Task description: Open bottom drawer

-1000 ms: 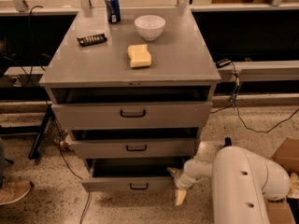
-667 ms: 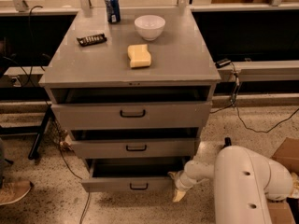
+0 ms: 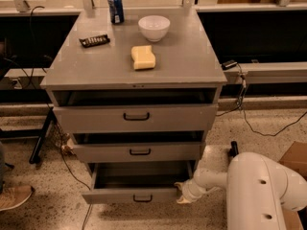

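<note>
The bottom drawer (image 3: 115, 195) is the lowest and narrowest grey front of the cabinet, with a small black loop handle (image 3: 142, 198) at its centre. It stands pulled out, and its dark inside shows above the front. My gripper (image 3: 182, 194) is at the right end of that drawer front, touching or very near its corner. The white arm (image 3: 259, 190) reaches in from the lower right. The gripper holds no loose object.
The mid drawer (image 3: 139, 152) and the top drawer (image 3: 136, 117) are each pulled out a little. On the cabinet top are a can (image 3: 115, 7), a white bowl (image 3: 154, 28), a yellow sponge (image 3: 143, 57) and a black bar (image 3: 94, 40). A cardboard box (image 3: 295, 159) is at right, a shoe (image 3: 13, 197) at left, and cables on the floor.
The bottom drawer has slid a little further out toward the camera, showing more of its inside. My gripper has moved with its right corner.
</note>
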`<state>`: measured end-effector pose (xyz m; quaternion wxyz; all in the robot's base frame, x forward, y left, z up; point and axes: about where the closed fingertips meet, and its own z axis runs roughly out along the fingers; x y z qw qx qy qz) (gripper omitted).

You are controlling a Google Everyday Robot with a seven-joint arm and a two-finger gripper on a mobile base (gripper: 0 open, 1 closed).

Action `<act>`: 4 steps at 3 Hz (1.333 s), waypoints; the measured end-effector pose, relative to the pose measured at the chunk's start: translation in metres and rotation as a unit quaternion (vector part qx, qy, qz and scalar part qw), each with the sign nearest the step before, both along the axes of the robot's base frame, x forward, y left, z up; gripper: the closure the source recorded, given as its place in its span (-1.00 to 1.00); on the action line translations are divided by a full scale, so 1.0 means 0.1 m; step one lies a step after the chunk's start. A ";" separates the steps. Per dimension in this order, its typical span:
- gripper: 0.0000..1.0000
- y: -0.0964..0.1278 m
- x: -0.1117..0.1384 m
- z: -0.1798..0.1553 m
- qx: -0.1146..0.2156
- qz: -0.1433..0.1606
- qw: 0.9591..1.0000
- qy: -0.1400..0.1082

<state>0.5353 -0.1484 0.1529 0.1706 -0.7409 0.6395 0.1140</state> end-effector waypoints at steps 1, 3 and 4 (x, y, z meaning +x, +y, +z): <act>0.99 -0.03 -0.07 0.02 0.003 -0.004 1.000 0.008; 1.00 -0.03 -0.09 0.01 0.004 -0.005 1.000 0.010; 1.00 -0.11 -0.39 -0.03 0.020 -0.026 0.999 0.032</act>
